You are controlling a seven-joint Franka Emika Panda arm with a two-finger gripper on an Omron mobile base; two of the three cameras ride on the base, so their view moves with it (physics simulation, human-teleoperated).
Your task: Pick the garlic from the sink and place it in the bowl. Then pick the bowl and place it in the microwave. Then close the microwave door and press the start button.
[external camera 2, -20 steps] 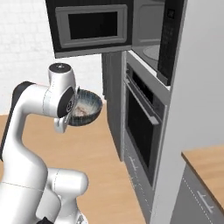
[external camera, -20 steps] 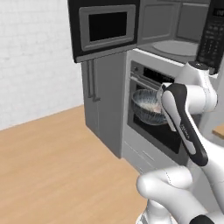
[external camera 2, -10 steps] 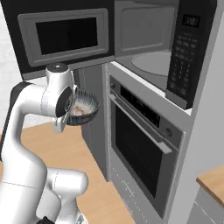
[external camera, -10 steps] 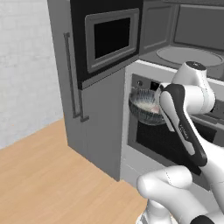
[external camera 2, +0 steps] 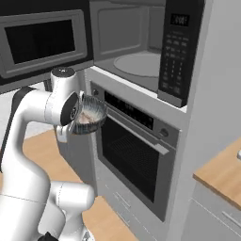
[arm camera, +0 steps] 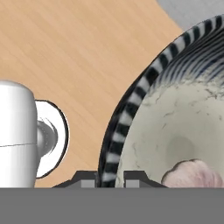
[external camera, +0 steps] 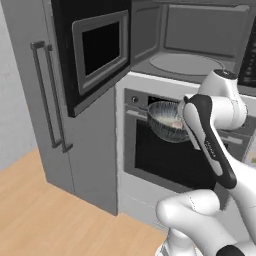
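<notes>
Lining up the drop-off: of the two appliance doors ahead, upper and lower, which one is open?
The upper one: the microwave door is swung out to the left, baring the grey cavity and turntable. The oven door below, with the long handle, sits shut.

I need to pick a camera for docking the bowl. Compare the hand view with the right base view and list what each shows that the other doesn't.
Hand view alone: the hand pinching the bowl's striped rim, with the garlic lying inside, wooden floor beneath.

Right base view alone: the open microwave cavity with its turntable, its keypad, the oven below, and the arm holding the bowl below cavity level.

Both: the bowl with something pale inside.
</notes>
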